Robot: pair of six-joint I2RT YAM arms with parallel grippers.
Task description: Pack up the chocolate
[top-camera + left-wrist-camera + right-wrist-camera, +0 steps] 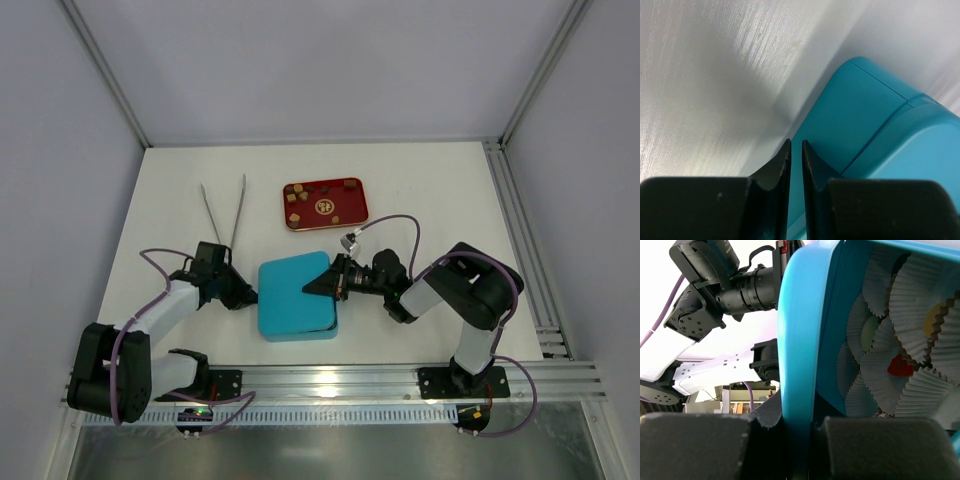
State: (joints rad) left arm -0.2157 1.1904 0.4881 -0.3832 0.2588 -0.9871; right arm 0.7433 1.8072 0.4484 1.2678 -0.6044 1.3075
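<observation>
A teal box (295, 297) sits at the table's middle front, its lid on top. My right gripper (330, 282) is shut on the lid's right rim (800, 340), with one finger on each side of it. In the right wrist view, white crinkled paper cups (920, 305) show beside the rim, one holding a red chocolate (900, 366). Several brown and tan chocolate pieces (297, 198) lie on the red tray (345, 212) behind the box. My left gripper (250, 297) is shut and empty, its tips (795, 145) at the box's left side (860, 115).
Metal tongs (225, 210) lie on the table left of the red tray. An aluminium rail (520, 240) runs along the right edge. The arms' bases stand on the front rail.
</observation>
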